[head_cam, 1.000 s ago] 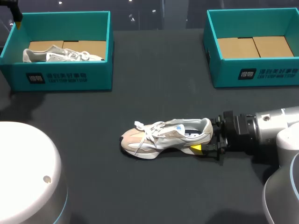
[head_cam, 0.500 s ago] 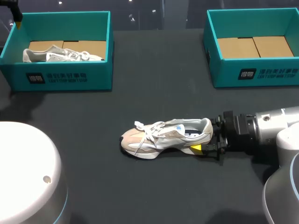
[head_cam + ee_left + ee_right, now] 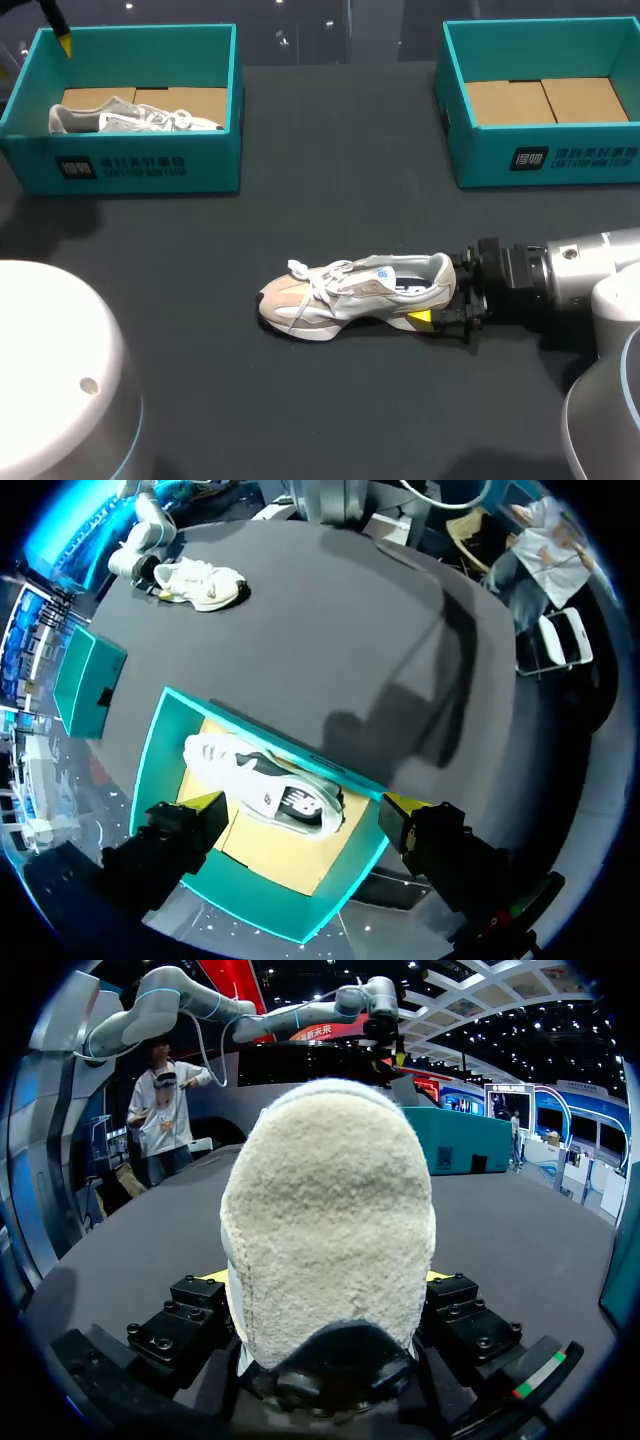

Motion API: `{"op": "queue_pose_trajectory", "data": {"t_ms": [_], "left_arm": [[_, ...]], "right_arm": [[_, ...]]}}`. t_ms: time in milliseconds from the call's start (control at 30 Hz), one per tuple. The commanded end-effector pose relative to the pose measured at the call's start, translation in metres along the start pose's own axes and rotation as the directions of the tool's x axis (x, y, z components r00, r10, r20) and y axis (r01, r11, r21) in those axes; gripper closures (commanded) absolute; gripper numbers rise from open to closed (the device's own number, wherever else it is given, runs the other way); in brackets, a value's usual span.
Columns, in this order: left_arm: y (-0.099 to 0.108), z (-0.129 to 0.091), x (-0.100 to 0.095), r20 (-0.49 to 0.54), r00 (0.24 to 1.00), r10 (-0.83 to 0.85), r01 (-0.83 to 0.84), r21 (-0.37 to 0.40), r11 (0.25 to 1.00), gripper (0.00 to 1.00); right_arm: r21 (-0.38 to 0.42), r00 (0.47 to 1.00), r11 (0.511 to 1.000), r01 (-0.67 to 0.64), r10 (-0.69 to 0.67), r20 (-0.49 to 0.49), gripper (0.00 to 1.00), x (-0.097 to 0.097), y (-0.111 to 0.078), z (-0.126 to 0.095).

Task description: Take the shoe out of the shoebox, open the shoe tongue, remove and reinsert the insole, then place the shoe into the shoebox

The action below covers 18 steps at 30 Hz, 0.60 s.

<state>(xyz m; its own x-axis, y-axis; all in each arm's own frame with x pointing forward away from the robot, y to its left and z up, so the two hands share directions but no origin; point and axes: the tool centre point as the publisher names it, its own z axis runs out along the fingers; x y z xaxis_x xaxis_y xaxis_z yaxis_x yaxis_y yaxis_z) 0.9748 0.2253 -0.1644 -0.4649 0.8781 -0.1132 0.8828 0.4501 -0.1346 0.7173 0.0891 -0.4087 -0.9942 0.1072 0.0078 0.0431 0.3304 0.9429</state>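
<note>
The shoe (image 3: 355,295) stands mid-table, toe toward my left, with open dark table (image 3: 330,200) all round and both shoeboxes well apart at the far edge. The right tool (image 3: 440,303) pinches its heel, which hides most of the fingers. The left tool (image 3: 300,805) hangs spread above the left shoebox (image 3: 160,740), which holds a second shoe (image 3: 265,790). In the head view, where the left tool is cut off at the corner, its yellow tip has shifted slightly toward that box.
</note>
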Motion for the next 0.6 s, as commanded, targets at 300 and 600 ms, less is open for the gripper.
{"op": "queue_pose_trajectory", "data": {"t_ms": [300, 600], "left_arm": [[-0.068, 0.011, -0.039, 0.157, 0.465, -0.871, 0.861, 0.148, 0.487, 0.0], [-0.104, 0.041, -0.069, 0.083, 0.081, -0.993, 0.994, 0.073, 0.087, 0.0]], "right_arm": [[0.003, 1.0, 1.0, 0.0, 0.0, 0.0, 1.0, 0.001, 0.0, -0.001], [0.003, 1.0, 1.0, 0.0, 0.0, 0.0, 1.0, 0.001, 0.0, -0.001]]}}
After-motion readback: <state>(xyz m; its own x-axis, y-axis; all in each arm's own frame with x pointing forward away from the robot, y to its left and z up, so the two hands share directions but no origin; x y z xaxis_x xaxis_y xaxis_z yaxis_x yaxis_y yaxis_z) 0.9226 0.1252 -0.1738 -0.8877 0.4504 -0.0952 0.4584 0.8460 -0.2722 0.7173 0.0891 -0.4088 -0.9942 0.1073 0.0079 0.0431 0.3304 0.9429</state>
